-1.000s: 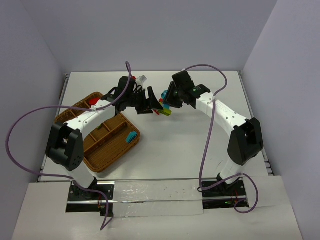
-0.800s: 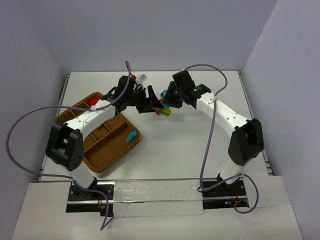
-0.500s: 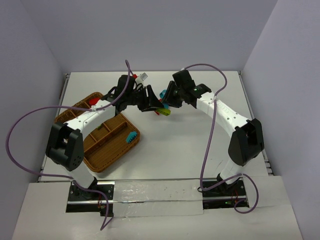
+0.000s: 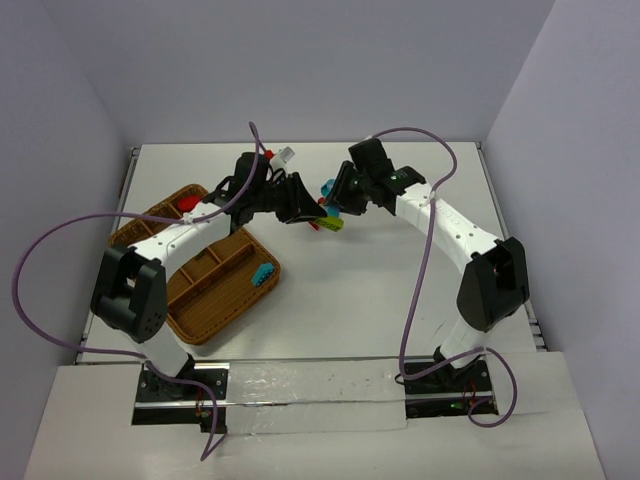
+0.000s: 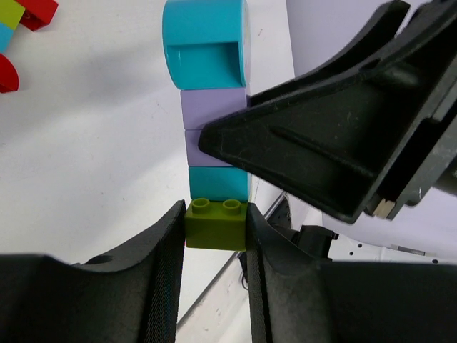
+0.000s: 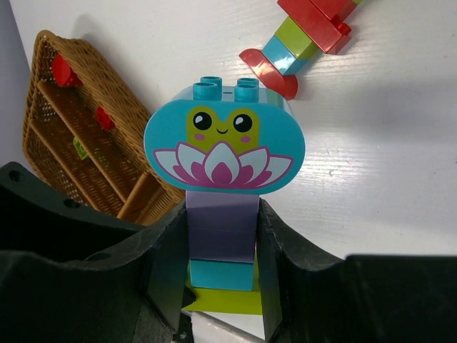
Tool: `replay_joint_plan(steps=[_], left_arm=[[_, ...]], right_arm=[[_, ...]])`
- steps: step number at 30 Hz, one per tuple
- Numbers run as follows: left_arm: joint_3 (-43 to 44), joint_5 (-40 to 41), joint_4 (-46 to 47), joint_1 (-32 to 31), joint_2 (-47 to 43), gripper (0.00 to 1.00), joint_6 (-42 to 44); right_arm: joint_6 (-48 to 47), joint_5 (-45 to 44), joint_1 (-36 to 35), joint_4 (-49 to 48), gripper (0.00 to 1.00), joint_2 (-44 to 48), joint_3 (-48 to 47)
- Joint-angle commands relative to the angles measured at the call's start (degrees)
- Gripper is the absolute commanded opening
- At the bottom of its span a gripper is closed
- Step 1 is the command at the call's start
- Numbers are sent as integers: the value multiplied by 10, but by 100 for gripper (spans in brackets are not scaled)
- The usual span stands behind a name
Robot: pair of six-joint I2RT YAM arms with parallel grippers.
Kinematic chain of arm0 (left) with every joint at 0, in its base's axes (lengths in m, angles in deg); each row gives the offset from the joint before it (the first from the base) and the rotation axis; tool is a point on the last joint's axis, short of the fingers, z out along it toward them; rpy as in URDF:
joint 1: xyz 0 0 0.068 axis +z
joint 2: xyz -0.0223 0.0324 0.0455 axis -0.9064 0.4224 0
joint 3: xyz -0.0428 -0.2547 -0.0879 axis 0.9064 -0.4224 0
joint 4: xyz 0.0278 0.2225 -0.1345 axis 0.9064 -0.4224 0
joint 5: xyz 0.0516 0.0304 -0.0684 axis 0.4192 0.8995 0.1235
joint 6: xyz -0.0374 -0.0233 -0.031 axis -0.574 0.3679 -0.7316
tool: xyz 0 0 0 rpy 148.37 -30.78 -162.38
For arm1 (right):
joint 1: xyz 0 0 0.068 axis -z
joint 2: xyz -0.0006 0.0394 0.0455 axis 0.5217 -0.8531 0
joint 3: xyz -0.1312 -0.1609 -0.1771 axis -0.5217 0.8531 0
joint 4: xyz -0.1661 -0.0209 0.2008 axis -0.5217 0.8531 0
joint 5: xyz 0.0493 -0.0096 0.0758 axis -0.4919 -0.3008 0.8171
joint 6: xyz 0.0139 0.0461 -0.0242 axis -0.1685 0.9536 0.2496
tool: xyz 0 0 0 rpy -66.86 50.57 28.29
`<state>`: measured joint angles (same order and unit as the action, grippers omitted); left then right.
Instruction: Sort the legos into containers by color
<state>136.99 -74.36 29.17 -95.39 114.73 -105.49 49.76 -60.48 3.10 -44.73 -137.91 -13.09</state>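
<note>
Five-brick stack (image 5: 213, 118) is held between both arms near 12 o'clock of the table (image 4: 380, 300). Top to bottom: frog-faced teal brick (image 6: 225, 143), two purple bricks (image 6: 221, 214), a plain teal brick, lime-green brick (image 5: 216, 236).

Right gripper (image 6: 221, 239) is clamped narrow on the purple bricks. Left gripper (image 5: 214, 223) is closed narrow on the lime-green brick, pads touching both its sides. The stack appears lifted off the table, though that is not settled by the small overhead view.

Step judged: lime-green brick to be pulled off.

Risks:
- The left grip is taken on one shallow brick only. The pads may slip off under pull and nothing gets separated.
- The wrong seam may give. The plain teal brick is gripped by neither gripper, so it may come away with the green one and mixed colours get carried off.
- In the left wrist view a right finger sits just above the left pads at 1 o'clock. Contact is likely if the pull is angled rather than straight.
- A brick may be flung by a sudden release.
- The wicker tray (image 4: 232, 308) lies at 8 o'clock of the stack, well apart. Red bricks (image 6: 66, 69) and a teal brick (image 4: 264, 274) are seen in it. A drop made over a divider puts green in the wrong compartment.
- The loose red-green-teal stack (image 6: 307, 32), at 1 o'clock of the frog brick, is not yet split.
</note>
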Motion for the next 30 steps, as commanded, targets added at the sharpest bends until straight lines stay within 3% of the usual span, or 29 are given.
replay_joint_plan(steps=[1,12,20,24,30], left_arm=[[-27,-15,12,-5,-44,0,2],[-44,6,-16,-5,-75,0,15],[-36,45,-111,19,-116,0,74],[-47,12,-125,31,-122,0,104],[-54,-23,-133,43,-110,0,117]], right_arm=[[-12,-25,55,-18,0,16,-18],[-14,-17,75,-33,0,3,-7],[-63,-70,73,-28,1,-11,103],[-82,-63,72,-44,7,-30,167],[-104,-59,72,-57,21,-50,187]])
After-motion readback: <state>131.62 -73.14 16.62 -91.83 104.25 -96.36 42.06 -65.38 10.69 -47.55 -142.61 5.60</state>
